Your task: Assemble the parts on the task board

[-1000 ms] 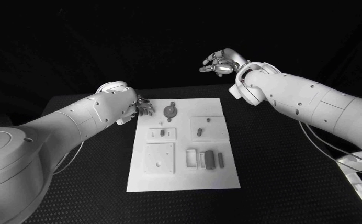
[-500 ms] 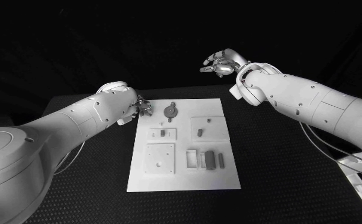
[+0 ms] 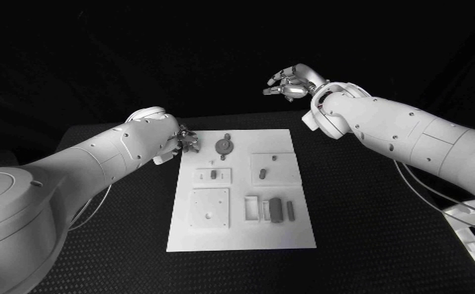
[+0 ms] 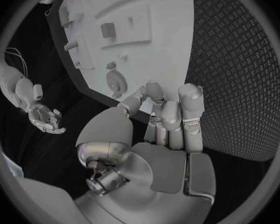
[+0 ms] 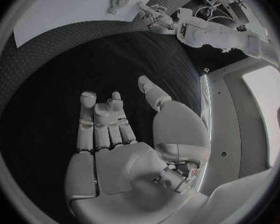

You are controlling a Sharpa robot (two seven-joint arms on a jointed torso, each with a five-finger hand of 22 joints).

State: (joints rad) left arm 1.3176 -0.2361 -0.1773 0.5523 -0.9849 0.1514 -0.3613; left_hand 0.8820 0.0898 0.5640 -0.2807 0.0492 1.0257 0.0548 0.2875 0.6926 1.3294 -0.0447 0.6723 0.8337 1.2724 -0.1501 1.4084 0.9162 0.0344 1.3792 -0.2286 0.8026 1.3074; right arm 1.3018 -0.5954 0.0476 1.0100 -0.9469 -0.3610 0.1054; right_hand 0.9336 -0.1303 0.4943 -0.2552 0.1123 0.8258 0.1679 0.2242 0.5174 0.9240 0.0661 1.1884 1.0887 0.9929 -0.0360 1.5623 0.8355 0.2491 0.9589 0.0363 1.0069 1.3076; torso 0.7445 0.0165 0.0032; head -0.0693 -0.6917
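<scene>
The white task board (image 3: 242,233) lies in the middle of the black table. A round grey part with a small tab (image 3: 224,145) sits at its far end, and also appears in the left wrist view (image 4: 117,78). My left hand (image 3: 188,141) hovers at the board's far left corner. Its fingers (image 4: 171,115) are curled and nearly closed just off the board's edge (image 4: 159,45). My right hand (image 3: 289,82) is raised beyond the table's far edge, well away from the board. Its palm (image 5: 121,154) is bare and its fingers are loosely curled.
Small white plates with pegs (image 3: 213,175) (image 3: 272,167), a square plate (image 3: 210,207) and a row of grey pieces (image 3: 269,209) lie on the board. Black table surface (image 3: 376,225) runs along both sides of it.
</scene>
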